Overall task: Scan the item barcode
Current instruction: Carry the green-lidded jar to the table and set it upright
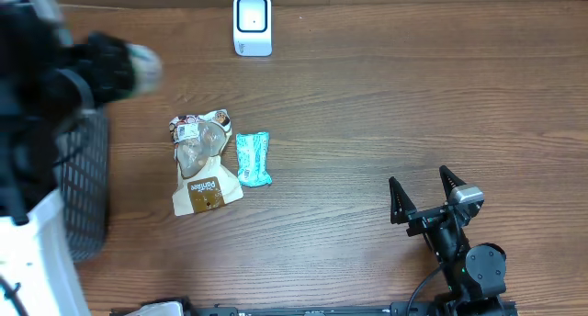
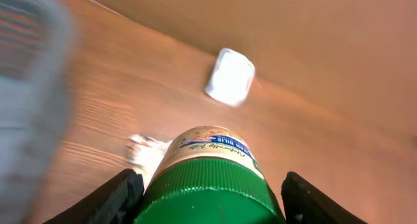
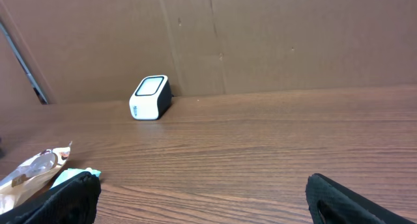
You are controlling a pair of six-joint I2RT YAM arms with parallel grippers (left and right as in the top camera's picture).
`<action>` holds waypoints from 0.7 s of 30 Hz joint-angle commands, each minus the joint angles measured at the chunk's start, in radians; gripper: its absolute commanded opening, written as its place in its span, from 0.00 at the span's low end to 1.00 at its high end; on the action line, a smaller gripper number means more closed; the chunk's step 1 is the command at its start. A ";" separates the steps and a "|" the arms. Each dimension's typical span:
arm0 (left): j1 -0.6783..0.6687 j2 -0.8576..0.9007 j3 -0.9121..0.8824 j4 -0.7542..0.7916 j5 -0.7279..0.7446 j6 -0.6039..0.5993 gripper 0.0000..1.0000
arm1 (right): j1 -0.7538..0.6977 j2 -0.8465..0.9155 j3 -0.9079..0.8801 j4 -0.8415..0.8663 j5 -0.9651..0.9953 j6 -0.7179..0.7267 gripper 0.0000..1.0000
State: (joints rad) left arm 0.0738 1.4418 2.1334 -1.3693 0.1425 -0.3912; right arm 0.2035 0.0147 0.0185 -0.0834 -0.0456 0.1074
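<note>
Near ten o'clock, left pincer point(image 2: 208, 201) is gripping the green-lidded jar point(image 2: 210, 152), seemingly aiming it at the scanner point(image 2: 229, 76); right pincer point(image 1: 419, 178) is gaping empty.

Left hand point(image 2: 212, 188) raised, clamped on jar point(image 2: 212, 152); right hand point(image 1: 421, 182) low, jaws wide apart.

A brown snack bag point(image 1: 204, 174) and a teal packet point(image 1: 253, 158) lie side by side (left of centre) on the wooden table point(image 1: 367, 123); a grey plastic basket point(image 1: 83, 187) stands at the left edge.

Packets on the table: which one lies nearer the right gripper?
The small teal packet; it lies on the side of the larger brown bag facing the right gripper.
</note>
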 commanded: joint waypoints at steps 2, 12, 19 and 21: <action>-0.240 0.079 -0.051 -0.003 -0.092 -0.074 0.54 | -0.003 -0.012 -0.011 0.003 -0.001 -0.004 1.00; -0.565 0.367 -0.138 -0.006 -0.266 -0.115 0.54 | -0.003 -0.012 -0.011 0.003 -0.001 -0.004 1.00; -0.629 0.594 -0.139 -0.007 -0.276 -0.129 0.56 | -0.003 -0.012 -0.011 0.003 -0.001 -0.004 1.00; -0.631 0.647 -0.140 -0.006 -0.275 -0.134 0.56 | -0.003 -0.012 -0.011 0.003 -0.001 -0.004 1.00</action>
State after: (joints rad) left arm -0.5499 2.0094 1.9938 -1.3735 -0.1020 -0.4965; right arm 0.2035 0.0147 0.0185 -0.0834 -0.0460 0.1070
